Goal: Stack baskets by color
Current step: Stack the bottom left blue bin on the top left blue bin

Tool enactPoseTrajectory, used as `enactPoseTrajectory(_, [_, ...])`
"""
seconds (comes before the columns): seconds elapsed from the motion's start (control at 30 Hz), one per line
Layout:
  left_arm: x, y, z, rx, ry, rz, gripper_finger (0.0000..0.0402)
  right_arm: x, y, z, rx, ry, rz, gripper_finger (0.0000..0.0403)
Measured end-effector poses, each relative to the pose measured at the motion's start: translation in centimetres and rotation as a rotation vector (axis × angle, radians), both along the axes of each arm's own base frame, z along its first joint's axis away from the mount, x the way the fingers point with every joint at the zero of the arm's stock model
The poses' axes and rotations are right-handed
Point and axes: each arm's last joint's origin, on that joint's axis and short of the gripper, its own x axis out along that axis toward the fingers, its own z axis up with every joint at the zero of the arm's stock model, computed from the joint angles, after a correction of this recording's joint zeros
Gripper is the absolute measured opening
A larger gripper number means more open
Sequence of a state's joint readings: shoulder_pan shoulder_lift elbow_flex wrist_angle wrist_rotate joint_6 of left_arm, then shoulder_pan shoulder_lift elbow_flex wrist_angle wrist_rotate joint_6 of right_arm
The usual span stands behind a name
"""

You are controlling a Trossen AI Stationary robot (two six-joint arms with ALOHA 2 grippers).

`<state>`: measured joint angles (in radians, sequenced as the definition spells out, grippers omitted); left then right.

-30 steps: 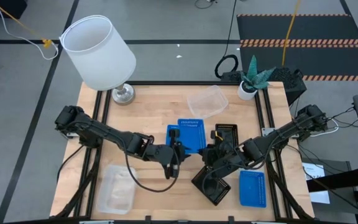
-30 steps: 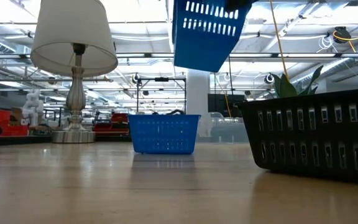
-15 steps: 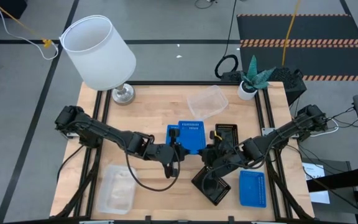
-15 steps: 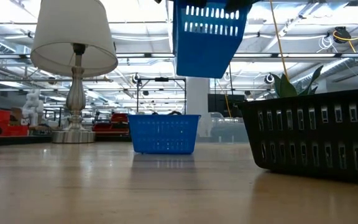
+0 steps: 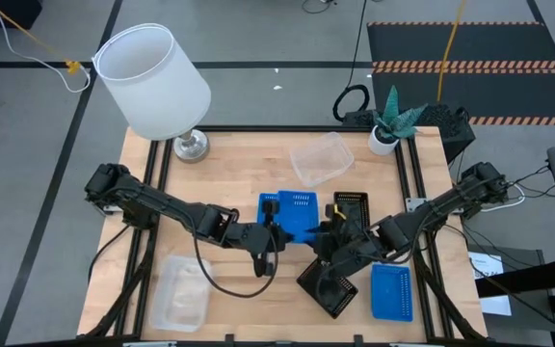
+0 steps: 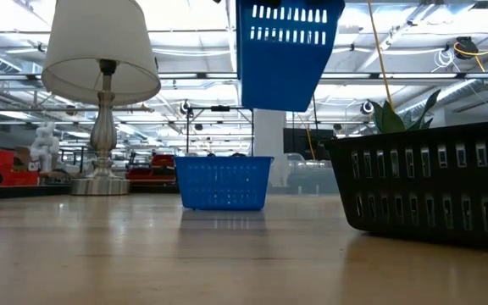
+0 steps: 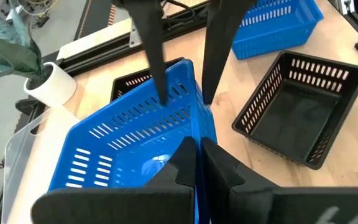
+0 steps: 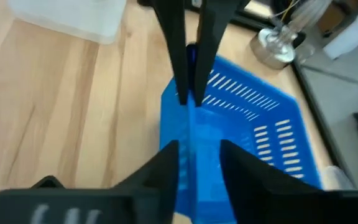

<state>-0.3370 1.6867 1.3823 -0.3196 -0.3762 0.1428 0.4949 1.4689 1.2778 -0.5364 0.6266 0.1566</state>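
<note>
Handover of the raised blue basket [image 5: 300, 205] is under way at the middle of the tabletop [image 5: 239, 164]. A second ago the left jaws stood apart beside its wall; they are now closed on that wall, while the right jaws, clamped on the opposite rim until now, have begun to part. In the right wrist view a gap shows on either side of the rim between the right gripper's [image 8: 197, 155] fingers, so the load is judged to be passing to the left gripper [image 7: 197, 158]. In the low view the basket hangs tilted above a second blue basket [image 6: 224, 181] standing on the tabletop, and it has sunk slightly lower. Both arms reach inward from their outer corners and meet at the basket, wrists well above the tabletop, fingers pointing toward each other. A third blue basket [image 5: 390, 291] lies near the right front corner, one black basket [image 5: 330, 283] just beside it, another black basket [image 5: 353, 204] behind the right gripper. Clear baskets lie at the rear [image 5: 321, 157] and the left front [image 5: 181, 293]. The next step is judged to be nesting the raised basket into the blue one below.
</note>
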Motion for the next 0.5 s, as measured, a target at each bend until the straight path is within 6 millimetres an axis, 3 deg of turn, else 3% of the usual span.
enactPoseTrajectory(0.27, [0.0, -0.1, 0.0, 0.006, -0.002, -0.022, 0.0007, -1.7, 1.3, 1.5, -0.019, -0.057, 0.066, 0.0220])
enactPoseTrajectory(0.5, [-0.4, -0.1, -0.5, 0.007, 0.060, -0.011, 0.0007, -4.0, 2.1, 3.4, 0.021, -0.115, 0.131, 0.0244])
